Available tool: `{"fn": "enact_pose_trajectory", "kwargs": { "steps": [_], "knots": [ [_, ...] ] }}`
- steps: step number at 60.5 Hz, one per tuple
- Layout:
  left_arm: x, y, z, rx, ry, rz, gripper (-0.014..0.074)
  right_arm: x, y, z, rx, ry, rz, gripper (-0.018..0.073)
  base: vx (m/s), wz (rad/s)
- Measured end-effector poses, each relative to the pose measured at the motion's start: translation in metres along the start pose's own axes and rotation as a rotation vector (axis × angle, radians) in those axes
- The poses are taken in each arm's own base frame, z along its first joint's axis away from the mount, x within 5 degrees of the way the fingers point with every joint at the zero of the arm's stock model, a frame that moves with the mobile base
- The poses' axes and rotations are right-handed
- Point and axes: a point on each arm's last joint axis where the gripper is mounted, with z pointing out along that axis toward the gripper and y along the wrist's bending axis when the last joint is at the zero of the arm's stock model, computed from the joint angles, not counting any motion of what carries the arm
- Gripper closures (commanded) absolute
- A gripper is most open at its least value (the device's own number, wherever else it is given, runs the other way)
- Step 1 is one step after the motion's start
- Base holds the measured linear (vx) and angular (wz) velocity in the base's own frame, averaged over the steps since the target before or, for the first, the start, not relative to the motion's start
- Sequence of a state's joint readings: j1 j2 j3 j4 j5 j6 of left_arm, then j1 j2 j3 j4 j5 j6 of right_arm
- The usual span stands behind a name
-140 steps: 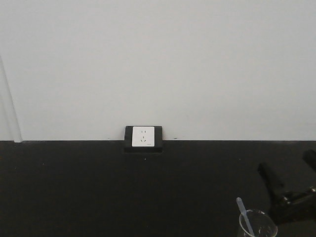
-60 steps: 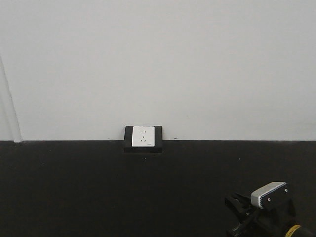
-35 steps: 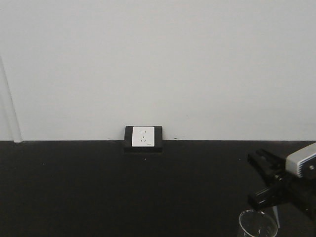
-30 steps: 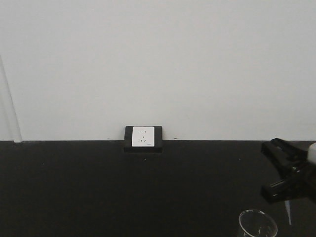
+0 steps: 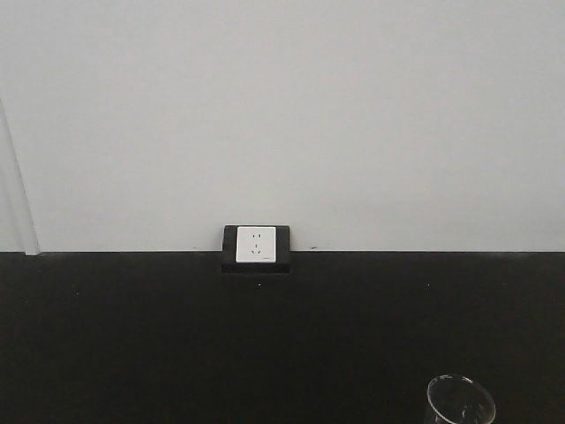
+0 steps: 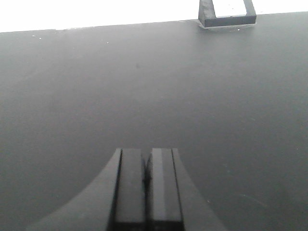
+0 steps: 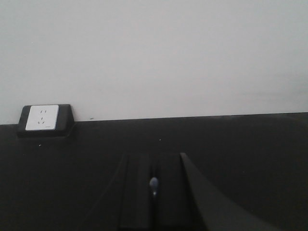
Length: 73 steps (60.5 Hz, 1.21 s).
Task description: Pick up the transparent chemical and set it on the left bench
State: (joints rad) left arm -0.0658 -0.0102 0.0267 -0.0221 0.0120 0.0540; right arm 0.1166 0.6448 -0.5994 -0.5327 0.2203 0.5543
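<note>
The transparent chemical, a small clear glass beaker (image 5: 461, 402), stands on the black worktop at the bottom right of the front view, cut off by the frame edge. Neither gripper shows in the front view. In the left wrist view my left gripper (image 6: 146, 159) is shut and empty above bare black worktop. In the right wrist view my right gripper (image 7: 154, 163) is shut on a thin pale plastic stick, whose rounded tip (image 7: 154, 183) shows between the jaws. The beaker is out of both wrist views. The left bench with white bins is out of view.
A white power socket in a black frame (image 5: 256, 246) sits where the black worktop (image 5: 132, 344) meets the white wall. It also shows in the left wrist view (image 6: 230, 10) and the right wrist view (image 7: 42, 118).
The pale stick stood in the beaker earlier. My right gripper came over the beaker, rose with the stick hanging below it, and moved right out of the front view.
</note>
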Motion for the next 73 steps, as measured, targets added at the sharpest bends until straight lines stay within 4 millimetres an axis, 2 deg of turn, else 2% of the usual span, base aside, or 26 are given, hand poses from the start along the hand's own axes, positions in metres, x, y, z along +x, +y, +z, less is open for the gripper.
{"fn": "enact_pose_trajectory", "kwargs": {
  "steps": [19,73],
  "knots": [
    [0.0,0.0,0.0,0.0,0.0,0.0,0.06,0.009,0.017,-0.009,-0.119,0.092,-0.056,0.0562,0.0,0.0],
    [0.0,0.0,0.0,0.0,0.0,0.0,0.06,0.011,0.017,-0.009,-0.122,0.106,-0.06,0.0562,0.0,0.0]
  ]
}}
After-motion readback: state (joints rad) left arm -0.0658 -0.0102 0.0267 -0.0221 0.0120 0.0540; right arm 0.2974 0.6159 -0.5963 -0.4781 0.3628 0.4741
